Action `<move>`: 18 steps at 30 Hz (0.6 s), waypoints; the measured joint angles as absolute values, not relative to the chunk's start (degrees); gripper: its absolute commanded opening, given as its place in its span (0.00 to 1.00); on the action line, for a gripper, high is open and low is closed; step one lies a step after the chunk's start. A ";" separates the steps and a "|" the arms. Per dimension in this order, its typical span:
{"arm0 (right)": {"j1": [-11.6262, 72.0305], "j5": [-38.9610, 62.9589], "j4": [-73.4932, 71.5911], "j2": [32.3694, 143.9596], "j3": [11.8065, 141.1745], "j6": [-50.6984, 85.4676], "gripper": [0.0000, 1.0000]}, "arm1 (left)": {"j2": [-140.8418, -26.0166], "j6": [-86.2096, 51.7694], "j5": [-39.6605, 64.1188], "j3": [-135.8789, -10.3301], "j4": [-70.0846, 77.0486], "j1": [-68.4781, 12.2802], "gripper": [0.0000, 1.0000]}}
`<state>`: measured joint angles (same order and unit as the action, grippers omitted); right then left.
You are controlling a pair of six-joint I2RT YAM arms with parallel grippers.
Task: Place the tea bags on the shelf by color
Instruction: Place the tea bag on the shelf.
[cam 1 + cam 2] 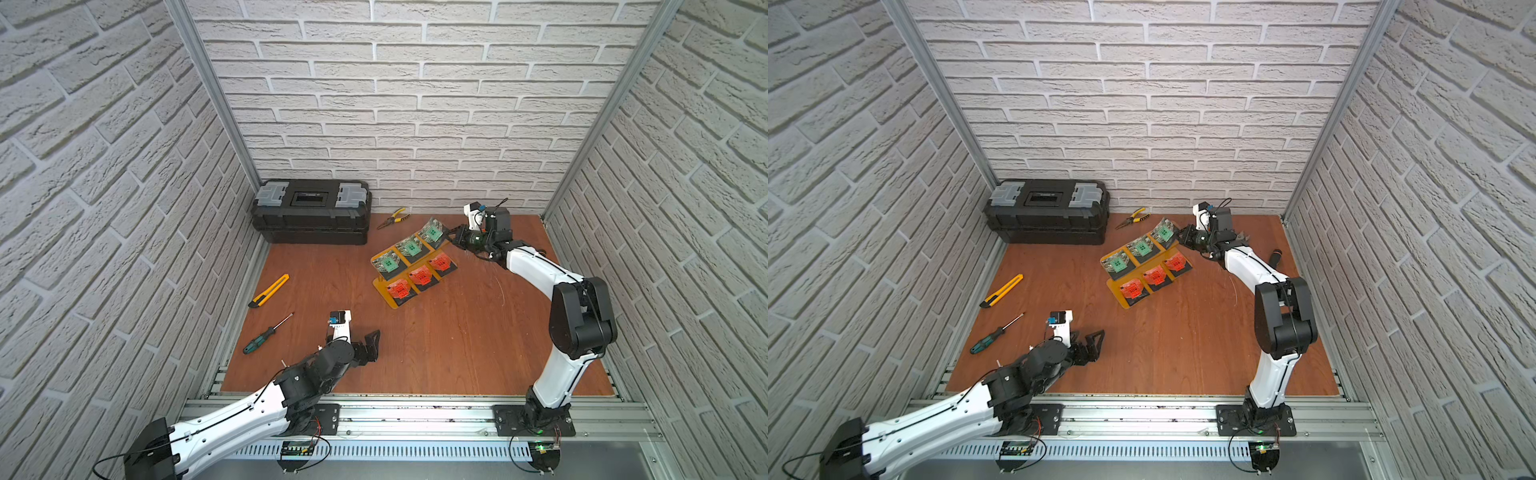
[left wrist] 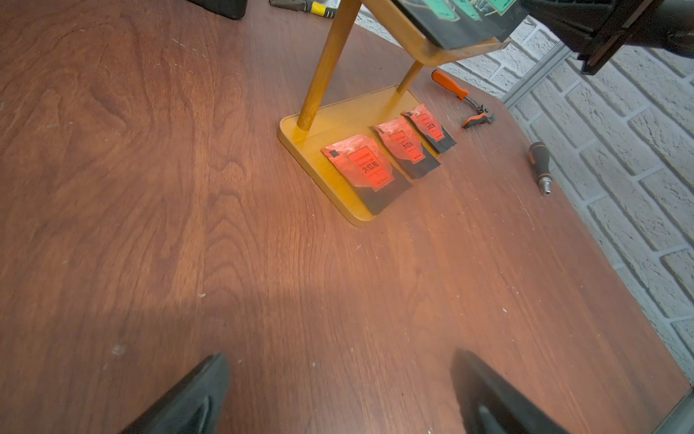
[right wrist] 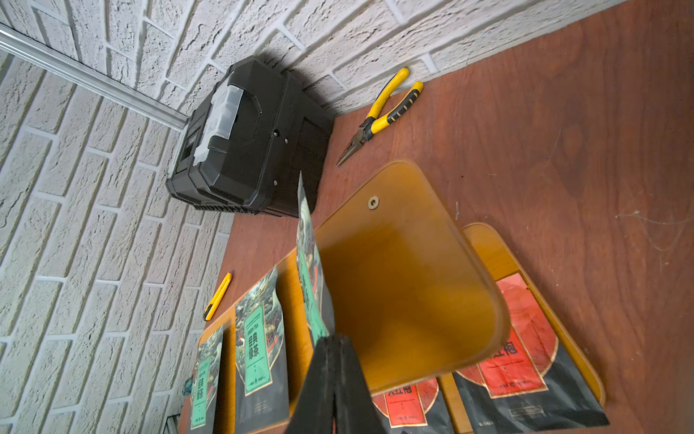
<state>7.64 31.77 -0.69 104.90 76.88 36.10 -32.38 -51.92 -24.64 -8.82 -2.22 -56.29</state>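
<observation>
Likely last placement: the right gripper (image 3: 332,340), clamped on a green-labelled black-edged tea sachet (image 3: 308,270) over the amber plastic 2-tier shelf (image 3: 405,285), must lower and release; left gripper (image 1: 372,338) gapes.

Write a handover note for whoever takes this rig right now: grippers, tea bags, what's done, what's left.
Left gripper: open, empty, over the near side of the table, apart from the shelf.
Right gripper: shut on the third green tea bag at the far end of the upper tier. The bag is tilted, not yet lying flat.
Done: three red tea bags lie on the lower tier, two green tea bags on the upper tier.
Left: lay the held bag flat beside the other greens, release it, draw back.
</observation>
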 measured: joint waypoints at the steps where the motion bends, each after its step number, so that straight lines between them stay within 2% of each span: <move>1: 7.64 31.77 -0.69 104.90 76.88 36.32 0.03 | -32.23 -52.07 -24.64 -8.82 -2.22 -56.29 0.98; 18: 7.44 30.39 -2.07 104.90 75.02 40.51 0.03 | -31.42 -52.56 -24.84 -8.49 -2.31 -56.27 0.98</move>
<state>7.44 30.39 -2.07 104.90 75.02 40.51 -31.42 -52.56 -24.84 -8.49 -2.31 -56.27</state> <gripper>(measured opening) 0.057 0.984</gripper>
